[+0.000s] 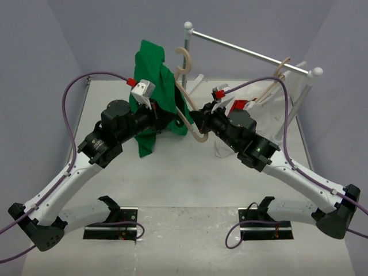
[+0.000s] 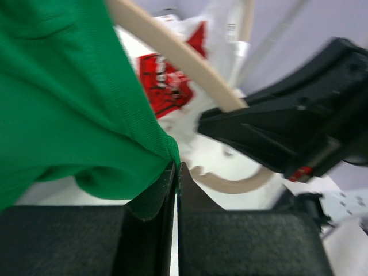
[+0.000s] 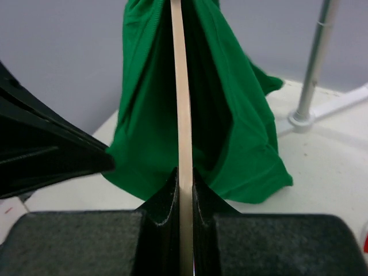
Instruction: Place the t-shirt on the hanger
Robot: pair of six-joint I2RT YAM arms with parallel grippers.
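The green t-shirt (image 1: 150, 80) hangs bunched above the table middle, draped partly over the tan wooden hanger (image 1: 185, 109), whose hook (image 1: 183, 60) points up. My left gripper (image 1: 165, 119) is shut on the shirt's edge (image 2: 170, 150), as the left wrist view (image 2: 177, 168) shows. My right gripper (image 1: 199, 118) is shut on the hanger's upper arm. In the right wrist view the hanger (image 3: 181, 98) runs edge-on up from the gripper (image 3: 184, 178) into the shirt (image 3: 247, 132). The hanger's curved end (image 2: 238, 185) shows in the left wrist view.
A metal clothes rail (image 1: 247, 53) stands at the back right, its post (image 3: 315, 63) on the table. A second wooden hanger (image 1: 280, 72) hangs on it, wearing a white garment with red print (image 1: 248, 102). The two grippers are close together.
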